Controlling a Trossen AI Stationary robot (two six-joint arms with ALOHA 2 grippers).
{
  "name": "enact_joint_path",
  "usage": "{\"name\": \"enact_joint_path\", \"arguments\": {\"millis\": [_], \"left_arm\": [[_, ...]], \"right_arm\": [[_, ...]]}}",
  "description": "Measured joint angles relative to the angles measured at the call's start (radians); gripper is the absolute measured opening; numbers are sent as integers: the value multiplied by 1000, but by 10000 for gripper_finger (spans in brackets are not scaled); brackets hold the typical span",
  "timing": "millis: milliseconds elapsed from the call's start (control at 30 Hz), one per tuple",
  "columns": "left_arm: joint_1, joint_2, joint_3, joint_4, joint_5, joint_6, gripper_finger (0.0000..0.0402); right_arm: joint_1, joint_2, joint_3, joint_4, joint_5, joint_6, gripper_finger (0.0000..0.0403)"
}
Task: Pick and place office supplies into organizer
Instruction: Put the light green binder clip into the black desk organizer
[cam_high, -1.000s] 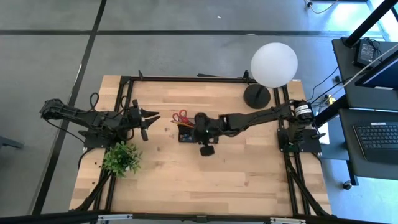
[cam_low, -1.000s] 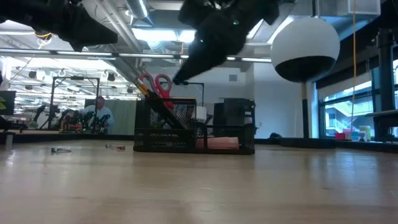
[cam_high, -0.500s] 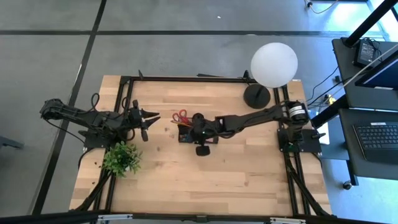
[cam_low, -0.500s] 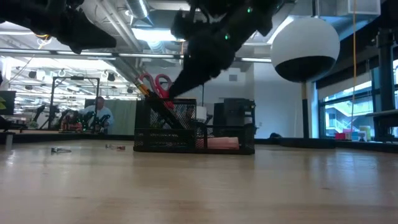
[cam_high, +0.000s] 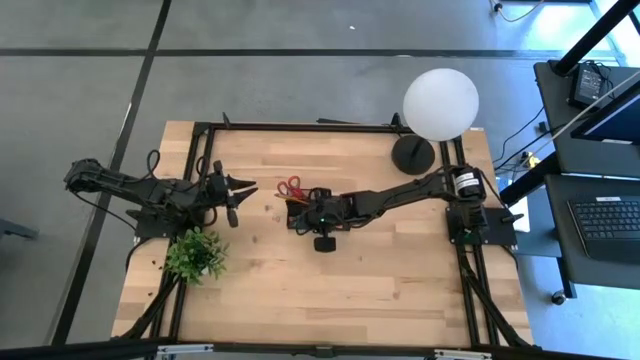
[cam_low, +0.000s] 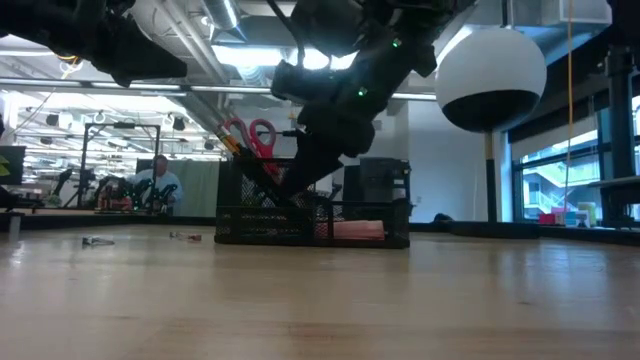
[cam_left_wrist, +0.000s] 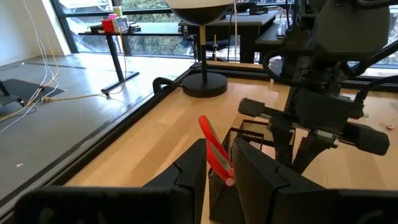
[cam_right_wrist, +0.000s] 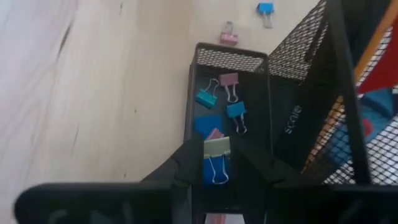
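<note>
Organizer (cam_high: 303, 213) sits mid-table; the right gripper (cam_right_wrist: 216, 163) hangs over its small clip compartment, fingers pinched on a pale binder clip (cam_right_wrist: 216, 158). The placing step looks nearly done: next, the fingers should part to drop it. The left gripper (cam_high: 238, 190) waits left, narrowly parted, empty.

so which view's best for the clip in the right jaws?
Right wrist view: the pale green binder clip sits pinched between the right gripper tips, above the organizer clip compartment. In the high and low views the arm hides it. The left wrist view shows no clip.
</note>
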Motion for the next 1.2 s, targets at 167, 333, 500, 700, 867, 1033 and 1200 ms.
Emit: {"name": "enact_joint_path", "arguments": {"millis": [167,333,500,700,867,1033,1200], "left_arm": [[0,0,0,0,0,0,72],[0,0,0,0,0,-3,72],[0,0,0,0,0,-2,72],[0,0,0,0,0,-2,73],[0,0,0,0,0,-14,73],[0,0,0,0,0,-26,72],[0,0,0,0,0,-26,72]], "right_arm": [[0,3,0,-1,0,-1,74],[0,3,0,-1,0,-2,74],[-3,3,0,-5,14,0,74],[-10,3,0,-18,21,1,74],[-8,3,0,-18,20,1,74],[-9,3,0,-18,20,1,83],[-9,3,0,-18,19,1,100]]}}
